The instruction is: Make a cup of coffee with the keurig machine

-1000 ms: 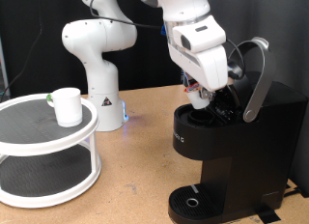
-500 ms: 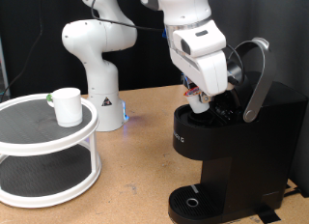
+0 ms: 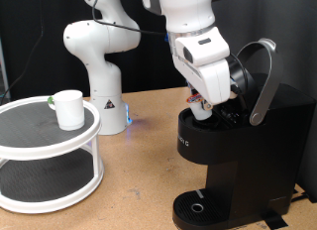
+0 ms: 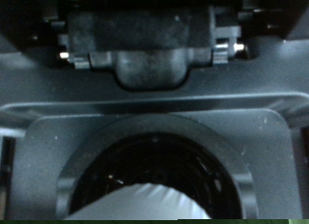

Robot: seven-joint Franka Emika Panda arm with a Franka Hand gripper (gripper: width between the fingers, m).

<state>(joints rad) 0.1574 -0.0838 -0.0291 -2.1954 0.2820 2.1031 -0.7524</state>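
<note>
Gripper [image 3: 205,104] sits at the open brew chamber of the keurig machine [image 3: 238,156], lid handle [image 3: 260,81] raised; you can't tell its finger state, though a white rounded thing [image 4: 145,202] shows over the pod well [image 4: 154,171]; keep centred on the well, clear of the handle; cup [image 3: 68,108] waits on the white two-tier stand [image 3: 50,151], well apart; drip tray [image 3: 198,204] has no cup.

The keurig machine [image 4: 145,118] is open, showing a round dark hole [image 4: 159,176] with something white [image 4: 145,203] over it.
</note>
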